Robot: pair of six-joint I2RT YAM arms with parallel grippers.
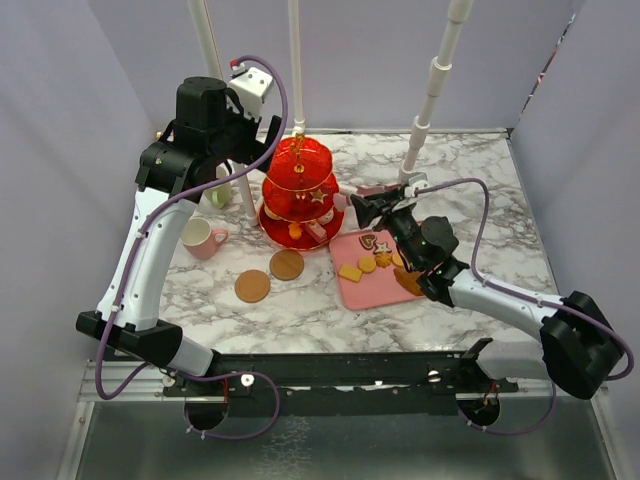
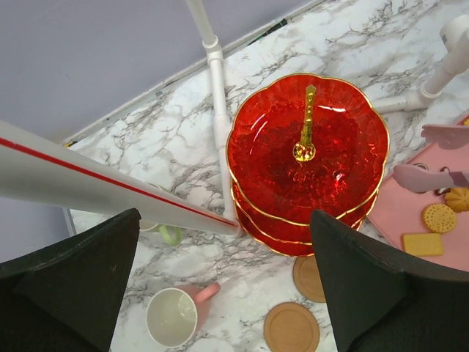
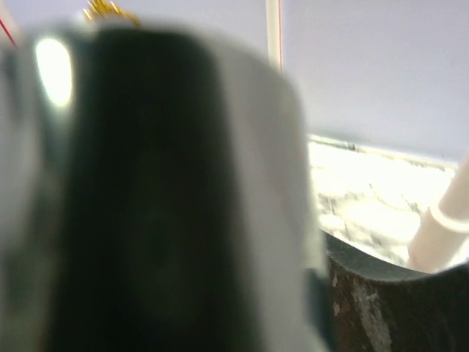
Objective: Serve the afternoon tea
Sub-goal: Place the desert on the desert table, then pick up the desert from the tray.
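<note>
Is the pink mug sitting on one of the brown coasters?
No, the pink mug stands on the bare marble table, left of both empty brown coasters.

mug (image 1: pixel 200 237) left of stand (image 1: pixel 297 190), coasters (image 1: pixel 286 264) before it, tray (image 1: pixel 375 290) right

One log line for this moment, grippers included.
left gripper open, near stand | right gripper beside stand | cookies on pink tray

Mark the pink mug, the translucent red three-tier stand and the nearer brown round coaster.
pink mug (image 1: pixel 198 236): top external, its inside
translucent red three-tier stand (image 2: pixel 271 147): left wrist, top tier
nearer brown round coaster (image 1: pixel 252 286): top external, centre
</note>
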